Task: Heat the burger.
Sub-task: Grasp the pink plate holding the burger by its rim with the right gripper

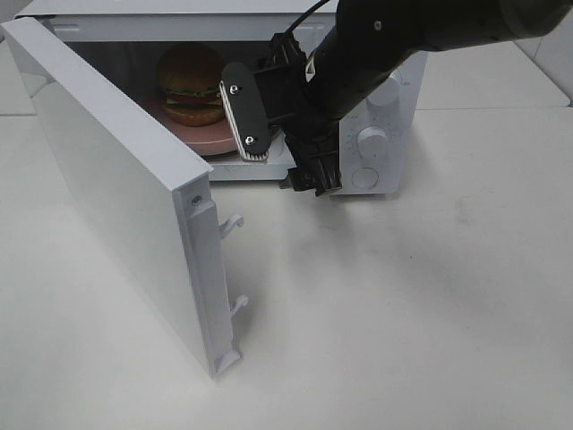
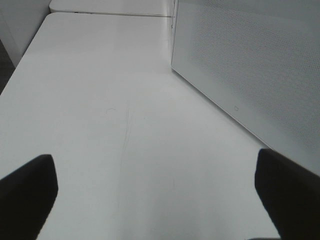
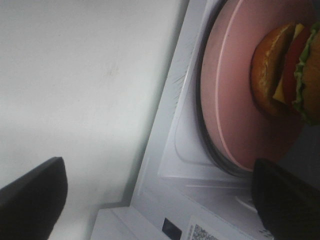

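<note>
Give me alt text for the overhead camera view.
A burger on a pink plate sits inside a white microwave, its door swung open to the left. The open right gripper hangs at the opening.

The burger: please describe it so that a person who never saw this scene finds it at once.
Find the white microwave on the table, its door swung open. Inside lies a pink plate, and the burger sits on it. It is the only food there: brown domed bun, green lettuce.
</note>
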### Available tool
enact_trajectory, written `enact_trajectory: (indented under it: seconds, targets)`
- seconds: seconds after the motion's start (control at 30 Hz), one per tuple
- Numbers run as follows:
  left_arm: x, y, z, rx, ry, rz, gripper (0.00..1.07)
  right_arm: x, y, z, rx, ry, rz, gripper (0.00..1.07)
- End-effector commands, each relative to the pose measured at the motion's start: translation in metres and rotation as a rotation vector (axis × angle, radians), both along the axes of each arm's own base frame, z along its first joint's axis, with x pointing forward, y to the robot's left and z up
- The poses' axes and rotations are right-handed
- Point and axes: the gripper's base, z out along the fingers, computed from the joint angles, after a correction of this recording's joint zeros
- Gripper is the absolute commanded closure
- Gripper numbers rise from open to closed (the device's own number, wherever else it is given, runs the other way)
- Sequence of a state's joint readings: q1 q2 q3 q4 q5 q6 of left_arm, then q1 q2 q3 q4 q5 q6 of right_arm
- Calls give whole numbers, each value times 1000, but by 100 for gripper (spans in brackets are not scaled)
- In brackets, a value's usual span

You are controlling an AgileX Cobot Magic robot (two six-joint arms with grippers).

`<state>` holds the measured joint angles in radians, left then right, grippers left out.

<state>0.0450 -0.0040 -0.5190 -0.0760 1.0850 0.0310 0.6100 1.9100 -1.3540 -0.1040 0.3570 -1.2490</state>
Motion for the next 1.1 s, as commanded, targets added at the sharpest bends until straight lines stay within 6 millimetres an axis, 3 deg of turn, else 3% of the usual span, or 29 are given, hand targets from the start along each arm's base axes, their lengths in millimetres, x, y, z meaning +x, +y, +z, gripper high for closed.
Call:
enact_trajectory:
  seconds: [0.03,0.43,1.1]
  targets:
    - [-2,0,0,-4,-27,-4,7,8,7,-3,16,3,-22,12]
    - [-2,0,0,-4,-27,-4,7,34,28,-31,13,63,-93,14]
    - [-2,0,0,-4,-27,-4,7,67,51,-47,36,45,-126,18]
